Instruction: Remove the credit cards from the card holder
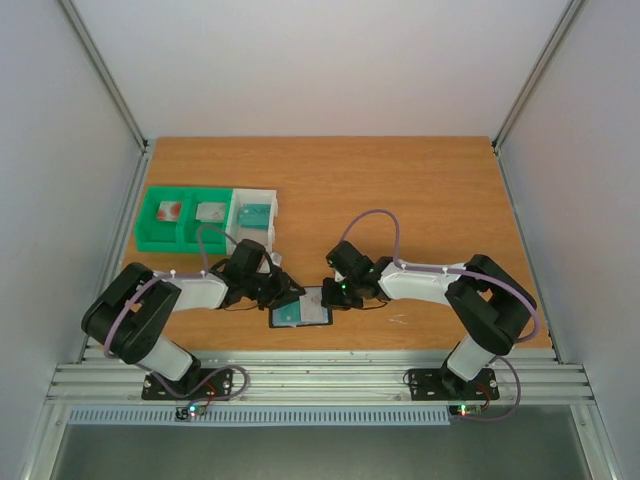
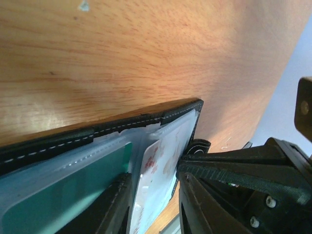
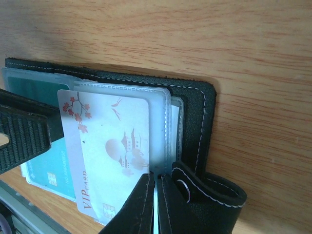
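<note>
The small black fold-over card holder (image 1: 301, 309) lies open on the wooden table (image 1: 420, 190) between left gripper (image 1: 288, 290) and right gripper (image 1: 333, 293). Only the right wrist view shows us its jaws pressed together beside a white blossom-printed card (image 3: 112, 146); for the left, we cannot tell.

This looks like a robotics lab test cell. A wooden tabletop (image 1: 400, 190) is boxed in by plain white panels (image 1: 300, 60), with two robot arms (image 1: 150, 310) bolted to aluminium rails (image 1: 320, 378) at its near edge and sorting trays (image 1: 205, 220) at its far left.
</note>
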`<state>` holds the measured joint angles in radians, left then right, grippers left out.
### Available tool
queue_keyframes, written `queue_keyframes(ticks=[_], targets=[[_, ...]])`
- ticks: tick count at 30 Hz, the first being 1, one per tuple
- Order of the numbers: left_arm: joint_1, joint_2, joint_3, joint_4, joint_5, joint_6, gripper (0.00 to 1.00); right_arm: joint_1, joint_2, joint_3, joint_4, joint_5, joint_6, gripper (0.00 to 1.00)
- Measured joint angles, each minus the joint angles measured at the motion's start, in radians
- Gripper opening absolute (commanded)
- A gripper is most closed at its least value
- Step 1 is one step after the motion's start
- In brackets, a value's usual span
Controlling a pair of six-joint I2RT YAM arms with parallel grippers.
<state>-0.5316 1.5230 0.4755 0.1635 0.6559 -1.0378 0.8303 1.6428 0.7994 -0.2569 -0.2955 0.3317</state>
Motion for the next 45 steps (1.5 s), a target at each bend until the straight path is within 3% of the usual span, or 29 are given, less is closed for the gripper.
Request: queue_keyframes(ticks=[8,45], targets=[[-0.001,0.033,0.000,0.023,0.004,-0.018,0.01,0.000,0.001,0.000,0.003,-0.006,0.000,0.06],[0.053,-0.050,-0.130,0.192,0.023,-0.165,0.00,-0.013,0.026,-0.024,0.117,-0.059,0.011,0.04]])
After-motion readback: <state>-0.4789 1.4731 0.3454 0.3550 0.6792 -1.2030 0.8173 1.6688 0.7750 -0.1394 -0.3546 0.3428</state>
